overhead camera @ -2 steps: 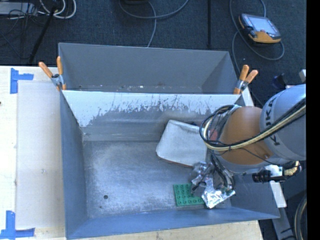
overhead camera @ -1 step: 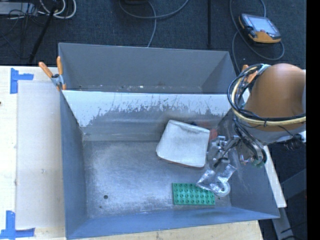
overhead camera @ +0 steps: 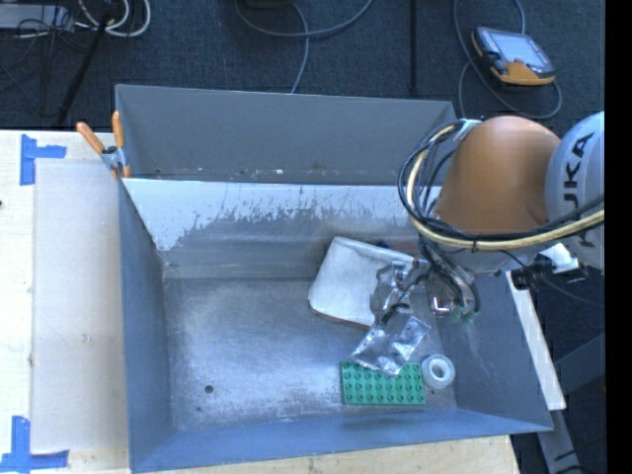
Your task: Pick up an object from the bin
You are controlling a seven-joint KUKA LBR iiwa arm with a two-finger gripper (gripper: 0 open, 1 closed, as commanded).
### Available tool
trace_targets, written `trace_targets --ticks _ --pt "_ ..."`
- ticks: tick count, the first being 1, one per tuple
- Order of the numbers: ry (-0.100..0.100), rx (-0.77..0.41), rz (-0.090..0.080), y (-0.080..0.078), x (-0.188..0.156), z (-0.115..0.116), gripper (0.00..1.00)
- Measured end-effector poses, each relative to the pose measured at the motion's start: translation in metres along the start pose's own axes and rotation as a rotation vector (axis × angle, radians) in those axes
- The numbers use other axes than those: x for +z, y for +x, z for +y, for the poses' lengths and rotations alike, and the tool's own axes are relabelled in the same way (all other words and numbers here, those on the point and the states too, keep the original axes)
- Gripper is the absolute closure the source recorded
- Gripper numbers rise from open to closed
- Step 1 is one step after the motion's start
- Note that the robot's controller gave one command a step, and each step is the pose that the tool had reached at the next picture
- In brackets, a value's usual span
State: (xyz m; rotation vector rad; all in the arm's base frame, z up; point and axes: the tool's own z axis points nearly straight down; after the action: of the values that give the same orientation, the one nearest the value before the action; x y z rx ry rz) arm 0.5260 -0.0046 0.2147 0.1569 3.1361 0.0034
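Arm (overhead camera: 494,181) over clear wrapper (overhead camera: 393,344) nr green plate (overhead camera: 383,384)

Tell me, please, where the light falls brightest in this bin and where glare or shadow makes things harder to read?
Camera view: the light falls brightest on the bin's back wall, a pale streaked band; the crinkled clear wrapper glints beside the green studded plate; the arm shades the bin's right side around the gripper, whose metal parts blend with the wrapper.

Brick plate (overhead camera: 383,383) at bin (overhead camera: 227,344) front; roll (overhead camera: 437,370) just right; wrapper (overhead camera: 390,344), pouch (overhead camera: 341,279) behind.
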Motion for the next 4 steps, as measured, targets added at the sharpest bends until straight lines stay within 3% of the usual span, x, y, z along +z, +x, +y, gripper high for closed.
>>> trace_targets --ticks 1,2,3,4 --pt "0.002 -0.033 0.003 0.005 0.012 0.005 1.0" --pt "0.002 -0.035 0.003 0.004 0.011 0.005 0.0" --pt "0.003 -0.068 0.01 0.015 0.149 -0.067 0.0" --pt "0.002 0.0 0.001 0.044 0.145 -0.024 0.0"
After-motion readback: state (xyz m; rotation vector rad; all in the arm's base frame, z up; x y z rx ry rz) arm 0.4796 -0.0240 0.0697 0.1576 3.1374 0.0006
